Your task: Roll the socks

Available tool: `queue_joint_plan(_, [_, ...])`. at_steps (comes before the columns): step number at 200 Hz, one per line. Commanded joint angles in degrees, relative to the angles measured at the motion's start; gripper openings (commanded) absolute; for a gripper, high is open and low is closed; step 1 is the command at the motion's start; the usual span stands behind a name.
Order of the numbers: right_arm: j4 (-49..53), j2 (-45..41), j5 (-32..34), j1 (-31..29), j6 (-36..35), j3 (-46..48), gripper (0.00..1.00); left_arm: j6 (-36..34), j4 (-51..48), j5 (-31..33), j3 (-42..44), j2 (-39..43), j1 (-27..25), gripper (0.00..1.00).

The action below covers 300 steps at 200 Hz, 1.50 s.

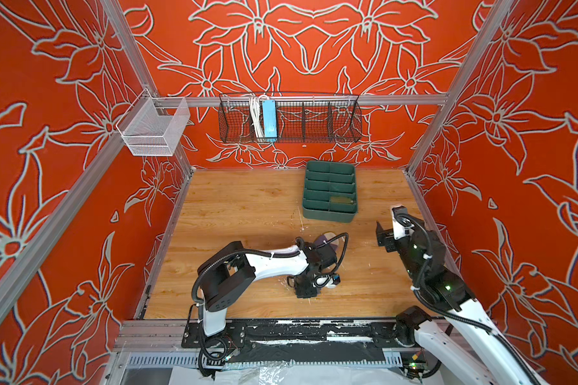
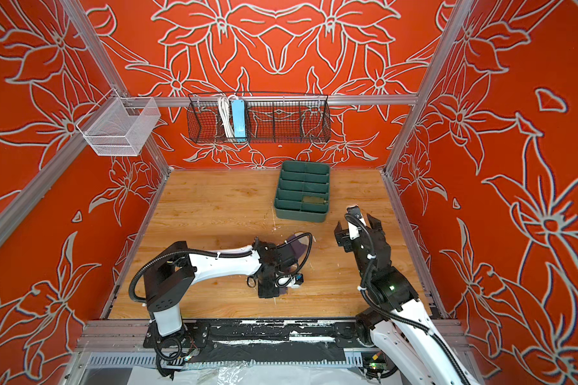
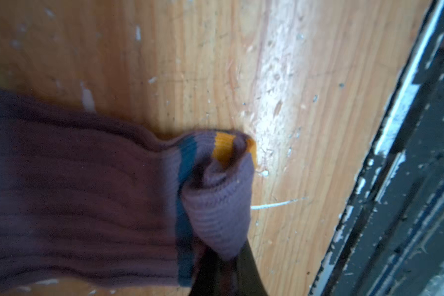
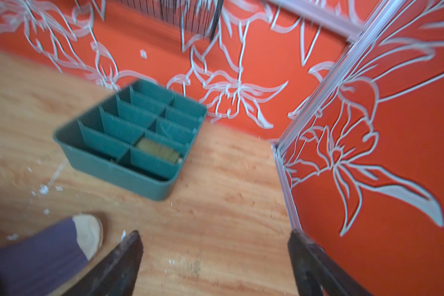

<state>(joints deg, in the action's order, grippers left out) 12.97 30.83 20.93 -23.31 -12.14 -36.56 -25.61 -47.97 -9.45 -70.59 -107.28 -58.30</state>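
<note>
Left gripper (image 3: 223,256): mine, pinched tight on the bunched cuff of the purple sock (image 3: 75,192), with no gap between the jaws.
Cuff in that grip: folded over on itself, its yellow stripe and teal band showing, pressed low against the wooden table (image 1: 247,206).
Rest of the purple sock: it runs away from my left fingers flat along the wood. In both top views my left wrist hides most of it, and only the far end (image 2: 297,243) shows past the wrist.
Right gripper (image 4: 214,241): jaws spread wide, nothing between them.
Purple sock and right gripper: the beige toe (image 4: 90,230) lies near one of my right fingers but apart from it.
Right gripper in the top views (image 1: 387,226): to the right of the toe, nearer the front than the green tray (image 1: 327,213).
Olive sock (image 4: 159,151): a compact bundle in a near right-hand compartment of that tray, well apart from both my grippers.
</note>
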Motion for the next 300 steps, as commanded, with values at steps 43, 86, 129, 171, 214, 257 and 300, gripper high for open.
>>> queue_joint_plan(43, [8.5,-3.3,-31.4,0.1,-9.4,-3.2,0.83,2.0,-7.7,-12.2,-5.1,-11.9,2.1,0.0])
queue_joint_plan(86, [15.6,-4.6,-51.1,-0.5,-20.5,-3.1,0.84,2.0,-11.2,-17.4,-10.5,-17.7,3.7,0.0])
queue_joint_plan(129, [32.2,-2.8,-44.5,-5.2,-32.7,-4.8,0.79,3.6,-10.1,-19.0,-11.7,-20.1,4.7,0.0])
queue_joint_plan(171, [30.2,1.0,-31.0,-27.8,-35.5,1.5,0.75,4.0,-8.3,-18.4,-10.3,-18.8,5.9,0.0])
queue_joint_plan(214, [13.7,21.0,-8.7,-50.0,-40.1,6.0,0.73,4.2,-7.8,-18.0,-9.9,-18.2,6.6,0.0])
queue_joint_plan(257, [-6.3,35.3,-2.5,-51.8,-40.9,9.7,0.69,3.7,-7.2,-18.1,-9.7,-18.0,6.8,0.0])
queue_joint_plan(300, [-13.1,42.1,-2.2,-51.9,-40.4,10.6,0.6,3.2,-7.1,-17.8,-9.6,-17.9,6.7,0.0])
